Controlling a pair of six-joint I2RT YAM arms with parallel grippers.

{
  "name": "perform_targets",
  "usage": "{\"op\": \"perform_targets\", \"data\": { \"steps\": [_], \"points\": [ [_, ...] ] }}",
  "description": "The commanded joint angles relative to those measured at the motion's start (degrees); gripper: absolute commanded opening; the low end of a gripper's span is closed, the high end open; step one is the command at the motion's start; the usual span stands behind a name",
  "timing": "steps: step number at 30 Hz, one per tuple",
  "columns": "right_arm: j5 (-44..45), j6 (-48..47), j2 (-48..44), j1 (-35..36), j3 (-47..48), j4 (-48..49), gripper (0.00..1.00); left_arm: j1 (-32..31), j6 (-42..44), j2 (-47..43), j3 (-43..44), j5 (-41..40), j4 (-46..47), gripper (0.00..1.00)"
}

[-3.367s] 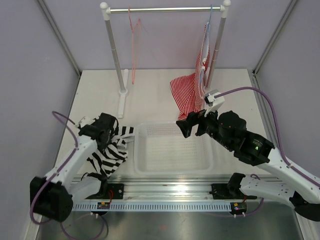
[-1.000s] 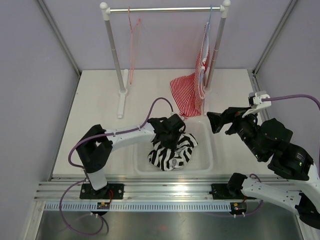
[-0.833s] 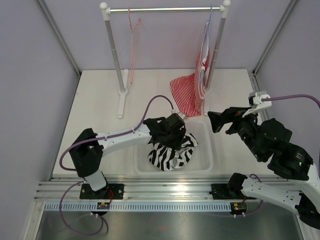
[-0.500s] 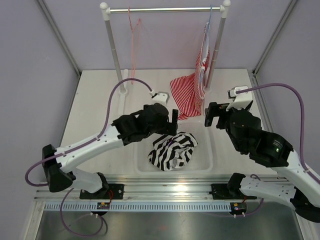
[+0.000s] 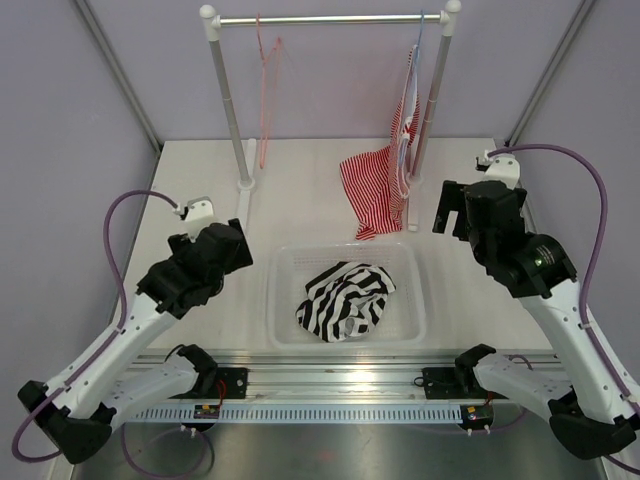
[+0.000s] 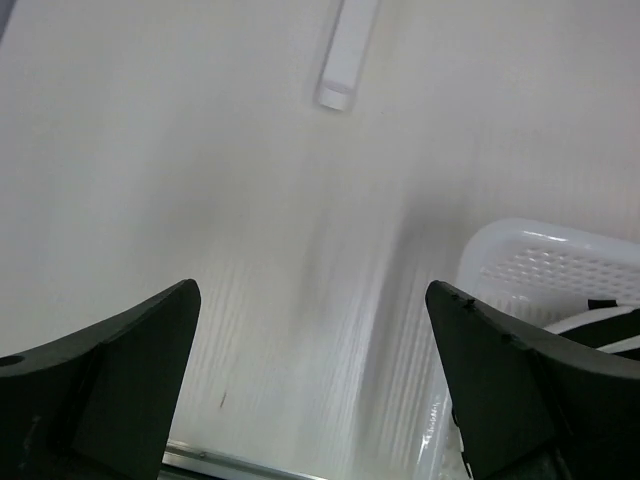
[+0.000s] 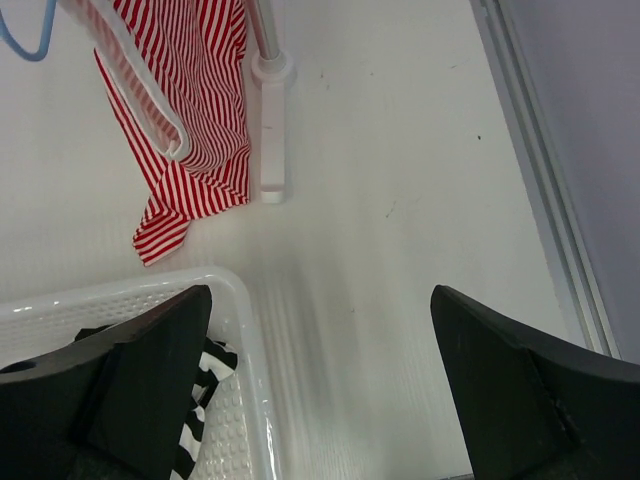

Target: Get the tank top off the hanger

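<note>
Tank top (image 5: 345, 298): one, crumpled inside the single white basket (image 5: 419, 300).
Hangers: two on the rail (image 5: 330, 19); pink hanger (image 5: 268, 90) bare, blue hanger (image 7: 30, 42) carrying a red-striped top (image 5: 375, 185).
Grippers: two, left gripper (image 6: 315, 400) and right gripper (image 7: 320, 400), both spread, empty.

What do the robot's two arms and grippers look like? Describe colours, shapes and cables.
The left arm and right arm have white links with chunky black joints. A purple cable loops to each wrist. The left gripper and right gripper each have two black wedge-shaped fingers.

B&w tank top (image 5: 345, 299) crumpled in basket (image 5: 412, 262); pink hanger (image 5: 267, 70) bare on rail (image 5: 330, 18).
</note>
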Motion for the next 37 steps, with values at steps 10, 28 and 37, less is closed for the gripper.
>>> {"op": "perform_targets", "data": {
  "steps": [10,28,37],
  "points": [
    [-7.2,-1.8,-16.5,-0.4,-1.1,-8.9,1.0,1.2,8.1,-13.5,5.1,-8.6,-7.6,0.99],
    [-3.3,-2.6,-22.3,-0.4,-6.7,-7.7,0.99,1.9,14.1,-22.9,-2.1,-6.7,0.6,0.99],
    [-3.0,-1.4,-20.9,-0.4,-7.6,-6.4,1.0,7.5,16.6,-23.1,-3.0,-1.2,4.2,0.99]
  ]
}}
